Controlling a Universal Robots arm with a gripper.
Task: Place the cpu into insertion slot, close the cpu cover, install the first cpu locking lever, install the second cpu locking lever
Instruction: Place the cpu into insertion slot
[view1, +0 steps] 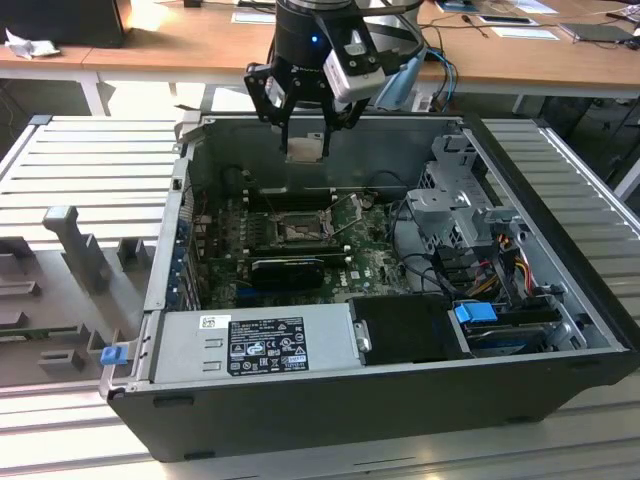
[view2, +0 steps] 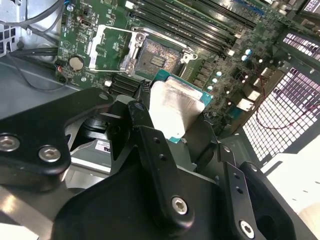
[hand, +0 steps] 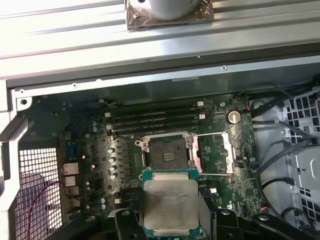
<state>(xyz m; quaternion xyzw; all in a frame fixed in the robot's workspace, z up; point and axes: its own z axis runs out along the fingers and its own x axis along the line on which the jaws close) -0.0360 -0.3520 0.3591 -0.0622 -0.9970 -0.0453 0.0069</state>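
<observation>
My gripper (view1: 305, 140) hangs above the open computer case, shut on the cpu (view1: 305, 149), a flat square chip with a pale metal top. Both wrist views show the cpu (hand: 169, 207) (view2: 176, 106) held level between the black fingers (view2: 142, 112), well above the board. The insertion slot (hand: 167, 153) (view2: 157, 55) lies bare below it, dark in the centre inside a silver frame, and sits on the motherboard (view1: 298, 229) in the exterior view. The cpu cover (hand: 215, 152) (view2: 109, 46) is swung open and lies beside the slot. Thin wire levers (hand: 216, 135) stand free along the cover.
Black memory slots (hand: 155, 120) run along one side of the socket. A silver power supply (view1: 255, 342) and a black block (view1: 405, 328) fill the case's near side. A drive cage (view1: 460, 205) with cables stands at the exterior view's right. The case wall (view1: 330, 125) rises behind the gripper.
</observation>
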